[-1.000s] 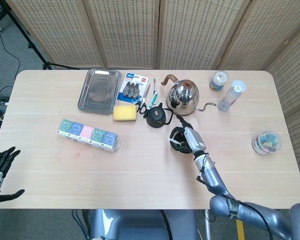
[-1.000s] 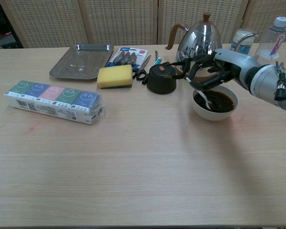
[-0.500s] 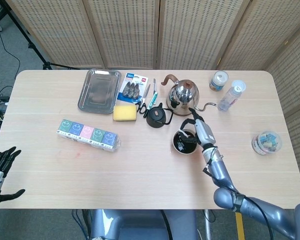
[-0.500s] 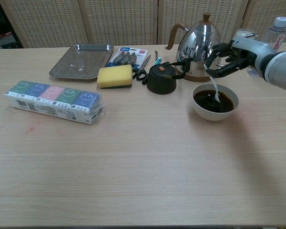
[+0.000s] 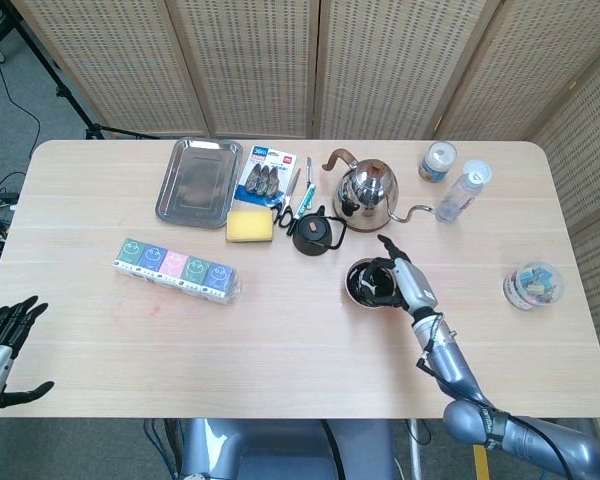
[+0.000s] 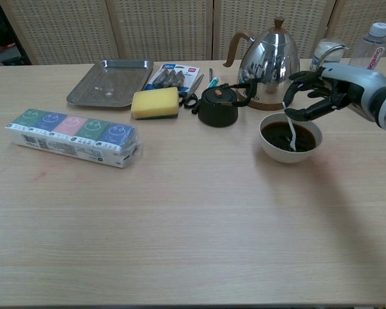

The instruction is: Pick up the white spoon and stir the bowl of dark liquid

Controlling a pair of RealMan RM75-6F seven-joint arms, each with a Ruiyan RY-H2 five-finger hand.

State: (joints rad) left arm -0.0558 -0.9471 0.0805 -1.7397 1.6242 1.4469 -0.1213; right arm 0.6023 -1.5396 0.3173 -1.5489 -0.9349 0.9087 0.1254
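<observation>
A white bowl (image 6: 273, 149) of dark liquid (image 6: 278, 134) stands right of centre, in front of the kettle; the head view shows this bowl (image 5: 354, 291) partly under my hand. My right hand (image 6: 323, 96) hovers over the bowl's far right rim and pinches the handle of the white spoon (image 6: 291, 131), whose tip dips into the liquid. From the head camera, that right hand (image 5: 398, 278) covers the bowl's right side and hides the spoon. My left hand (image 5: 2, 340) hangs off the table's near left edge, fingers apart, holding nothing.
A steel kettle (image 6: 268, 61) and a small black teapot (image 6: 217, 104) stand just behind and left of the bowl. Further left lie a yellow sponge (image 6: 154, 103), scissors (image 6: 193, 92), a steel tray (image 6: 110, 82) and a tissue pack (image 6: 73, 137). A bottle (image 6: 371, 44) and jar (image 5: 438, 161) stand behind the right hand.
My right hand has swung from the bowl's left rim across to its far right side and then slightly nearer, carrying the spoon through the liquid. The left hand stays put.
</observation>
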